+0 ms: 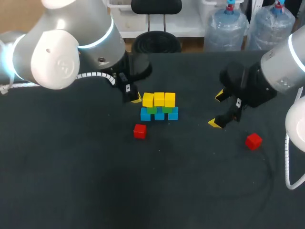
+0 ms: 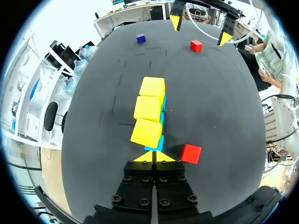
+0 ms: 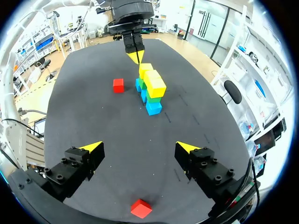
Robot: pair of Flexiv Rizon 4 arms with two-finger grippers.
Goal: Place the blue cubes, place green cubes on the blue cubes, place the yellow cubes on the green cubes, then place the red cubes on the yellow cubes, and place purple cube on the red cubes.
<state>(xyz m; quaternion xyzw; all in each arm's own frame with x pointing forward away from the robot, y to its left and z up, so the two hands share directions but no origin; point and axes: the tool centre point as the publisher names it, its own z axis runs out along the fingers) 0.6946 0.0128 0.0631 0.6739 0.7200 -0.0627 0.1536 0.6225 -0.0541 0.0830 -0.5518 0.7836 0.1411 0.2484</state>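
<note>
Three blue cubes (image 1: 159,115) stand in a row mid-table, with green cubes (image 1: 151,110) on them and three yellow cubes (image 1: 159,99) on top. My left gripper (image 1: 135,98) is shut and empty, its tips just off the row's left end (image 2: 154,156). One red cube (image 1: 139,130) lies in front of the stack, beside the left gripper (image 2: 191,153). My right gripper (image 1: 218,109) hangs open and empty to the right of the stack (image 3: 140,148). A second red cube (image 1: 253,141) lies near it (image 3: 140,208). A purple cube (image 2: 140,38) sits far beyond the stack.
The black table (image 1: 95,191) is bare in front of the red cubes. My left arm's large white body (image 1: 57,43) covers the back left corner. A white cable (image 1: 287,162) hangs from my right arm at the right edge.
</note>
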